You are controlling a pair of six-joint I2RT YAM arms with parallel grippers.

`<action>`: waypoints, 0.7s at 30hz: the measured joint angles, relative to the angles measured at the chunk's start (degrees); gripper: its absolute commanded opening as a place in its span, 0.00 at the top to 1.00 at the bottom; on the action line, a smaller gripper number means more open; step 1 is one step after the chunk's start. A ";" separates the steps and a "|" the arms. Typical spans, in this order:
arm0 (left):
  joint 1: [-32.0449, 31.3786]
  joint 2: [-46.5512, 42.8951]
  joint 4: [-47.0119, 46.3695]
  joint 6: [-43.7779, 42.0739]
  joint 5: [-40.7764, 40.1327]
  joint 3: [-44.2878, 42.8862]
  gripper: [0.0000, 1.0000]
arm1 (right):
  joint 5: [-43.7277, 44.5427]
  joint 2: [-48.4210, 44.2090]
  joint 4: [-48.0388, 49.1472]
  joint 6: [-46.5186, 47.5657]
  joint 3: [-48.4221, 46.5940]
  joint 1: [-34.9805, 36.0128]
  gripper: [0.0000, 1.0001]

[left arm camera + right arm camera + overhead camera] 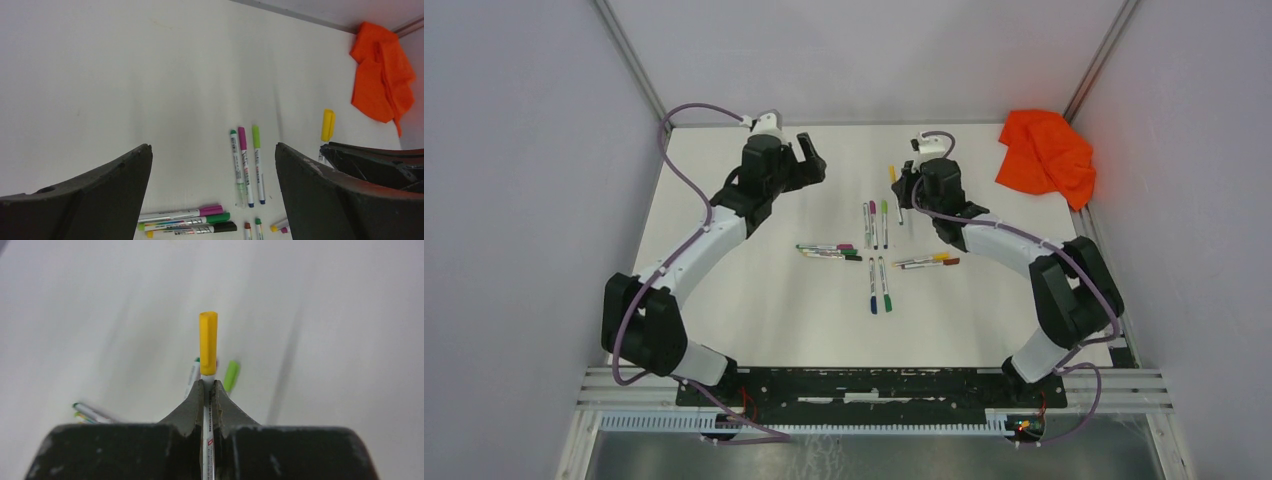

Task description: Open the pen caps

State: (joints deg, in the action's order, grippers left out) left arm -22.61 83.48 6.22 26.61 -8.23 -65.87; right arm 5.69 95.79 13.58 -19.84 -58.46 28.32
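My right gripper (905,190) is shut on the white barrel of a pen and holds it above the table. Its yellow cap (891,172) sticks out past the fingertips, and is plain in the right wrist view (208,342) beyond that gripper (207,383). My left gripper (810,160) is open and empty, to the left of that pen. In the left wrist view its gripper (212,147) frames the table, with the yellow cap (327,125) at the right. Several capped pens (874,225) lie in groups mid-table: green, magenta and lime caps (242,137), magenta, green and black caps (220,218).
An orange cloth (1046,150) lies crumpled at the far right corner, also in the left wrist view (382,75). Two pens (879,285) lie nearer the bases and two more (929,262) lie under the right arm. Grey walls close in both sides.
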 measured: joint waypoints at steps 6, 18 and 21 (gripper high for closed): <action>0.00 1.38 0.04 5.16 7.34 -1.62 0.08 | -10.49 -4.94 8.37 1.55 3.72 1.88 1.00; -0.02 4.57 -5.51 17.27 19.32 -0.35 0.23 | -18.36 -5.77 12.22 1.68 5.14 6.40 1.00; -0.04 4.61 -7.28 19.02 20.74 0.92 0.28 | -18.56 -5.73 12.48 1.64 5.14 6.97 1.00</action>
State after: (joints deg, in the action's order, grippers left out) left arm -22.65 88.09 -1.06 45.63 12.51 -64.95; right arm -12.86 90.06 26.06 -18.20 -53.32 35.29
